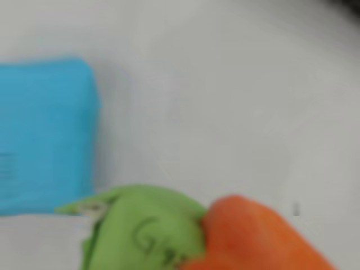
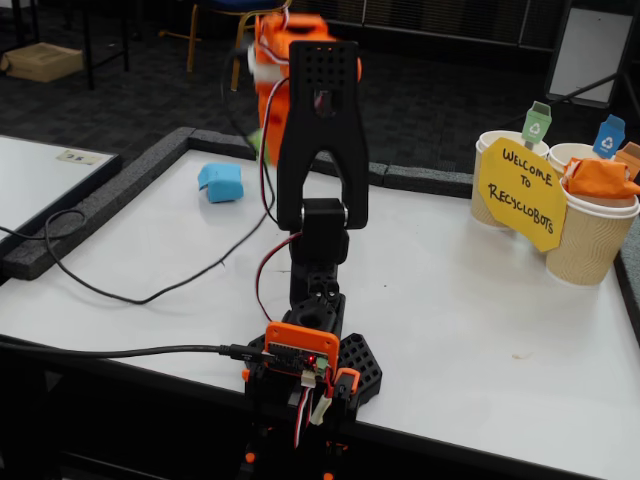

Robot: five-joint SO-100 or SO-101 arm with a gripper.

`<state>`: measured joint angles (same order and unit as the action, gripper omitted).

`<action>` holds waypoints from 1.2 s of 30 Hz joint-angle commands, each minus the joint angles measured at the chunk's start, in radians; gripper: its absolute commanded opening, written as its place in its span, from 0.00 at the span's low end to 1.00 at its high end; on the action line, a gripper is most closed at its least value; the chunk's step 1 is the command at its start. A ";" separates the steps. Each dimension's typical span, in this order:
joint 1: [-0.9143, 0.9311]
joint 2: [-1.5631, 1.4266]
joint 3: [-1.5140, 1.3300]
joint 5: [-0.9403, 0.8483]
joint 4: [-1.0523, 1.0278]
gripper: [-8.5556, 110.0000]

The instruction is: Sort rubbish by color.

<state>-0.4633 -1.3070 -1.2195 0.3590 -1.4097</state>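
Note:
My gripper [image 1: 169, 230] is shut on the light green lump [image 1: 143, 230], which has writing on it; one orange finger [image 1: 253, 236] presses its right side. The wrist view is blurred. In it, the light blue lump [image 1: 45, 135] lies on the white table just to the upper left of the green one. In the fixed view the arm is raised and blurred, the blue lump [image 2: 220, 182] rests at the table's far left, and a sliver of green [image 2: 256, 138] shows behind the arm. The orange lump [image 2: 600, 178] sits in the front right paper cup [image 2: 590, 240].
Three paper cups stand at the table's far right behind a yellow sign [image 2: 525, 190], with a green tag [image 2: 537, 122], a blue tag [image 2: 608, 135] and an orange tag. A black foam border [image 2: 90, 205] rims the table. Cables [image 2: 150, 295] trail across the left side.

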 commanded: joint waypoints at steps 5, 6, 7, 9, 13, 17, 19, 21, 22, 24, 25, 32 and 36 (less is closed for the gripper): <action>0.172 -0.792 -0.264 -0.184 0.035 0.07; 0.199 -0.854 -0.318 -0.204 0.052 0.07; 0.227 -0.919 -0.370 -0.232 0.069 0.07; 0.282 -1.035 -0.463 -0.270 0.095 0.07; 0.377 -1.247 -0.646 -0.339 0.143 0.07; 0.465 -1.413 -0.810 -0.379 0.206 0.07; 0.505 -1.479 -0.876 -0.396 0.221 0.07; 0.545 -1.554 -0.950 -0.423 0.255 0.07; 0.566 -1.583 -0.974 -0.437 0.267 0.07; 0.612 -1.614 -1.003 -0.453 0.282 0.07; 0.638 -1.618 -1.011 -0.454 0.288 0.07; 0.762 -1.736 -1.091 -0.480 0.330 0.07; 0.798 -1.888 -1.173 -0.489 0.327 0.07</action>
<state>0.2853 -3.0726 -2.3869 -0.1058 -1.1075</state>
